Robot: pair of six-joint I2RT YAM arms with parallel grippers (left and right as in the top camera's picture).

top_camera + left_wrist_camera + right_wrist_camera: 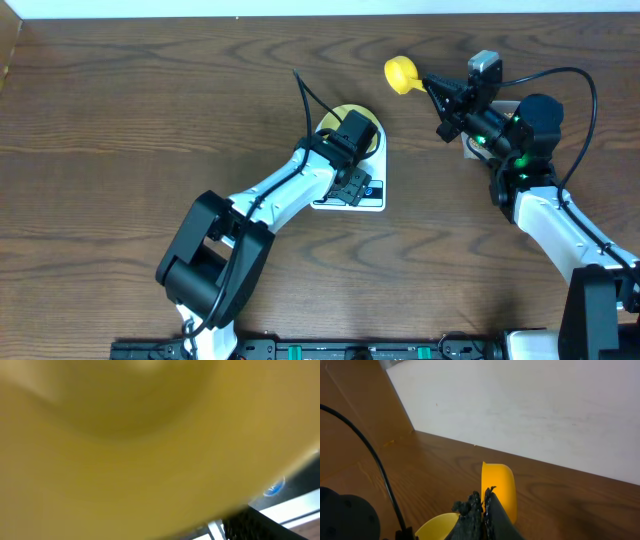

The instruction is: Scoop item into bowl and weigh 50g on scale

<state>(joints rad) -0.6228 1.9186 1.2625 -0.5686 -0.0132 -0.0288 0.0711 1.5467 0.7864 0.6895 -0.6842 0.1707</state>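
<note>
Left jaws: hanging over the bowl (334,117), probably spread; cannot tell whether gripping.
Bowl: sitting on the scale (340,205); light, stiff, slick, handling best by the rim.
Right jaws: clamping the scoop (402,73) by its handle.
Beans: partly showing under the right arm.

**Wooden table (120,130), yellow scoop (402,73), white wall (300,8)**
The brown wood-grain table fills the overhead view. The bright yellow scoop lies toward 1 o'clock, its round cup at the 10 o'clock end of its handle. The wall runs along the 12 o'clock edge, and a black rail (350,350) along the 6 o'clock edge.
</note>
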